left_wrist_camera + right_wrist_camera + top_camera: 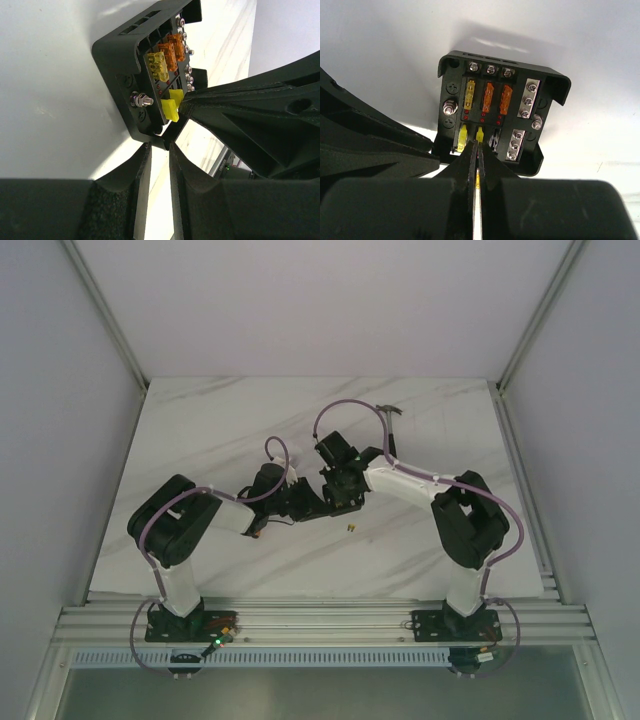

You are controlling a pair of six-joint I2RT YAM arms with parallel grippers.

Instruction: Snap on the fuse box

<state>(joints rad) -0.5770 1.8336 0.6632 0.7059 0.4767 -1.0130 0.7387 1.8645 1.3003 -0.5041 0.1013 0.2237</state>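
Note:
The fuse box is a black square box with no lid on it, lying on the white table. Its upper row holds one yellow and two orange fuses. My right gripper is shut on a small yellow fuse standing in the middle slot of the lower row. Another yellow fuse sits in the slot to its left. My left gripper pinches the rim of the fuse box at its near corner. In the top view both grippers meet over the box, which is mostly hidden.
A tiny loose yellow fuse lies on the marble table just in front of the grippers. Metal frame rails run along the near edge, and upright posts stand at the back corners.

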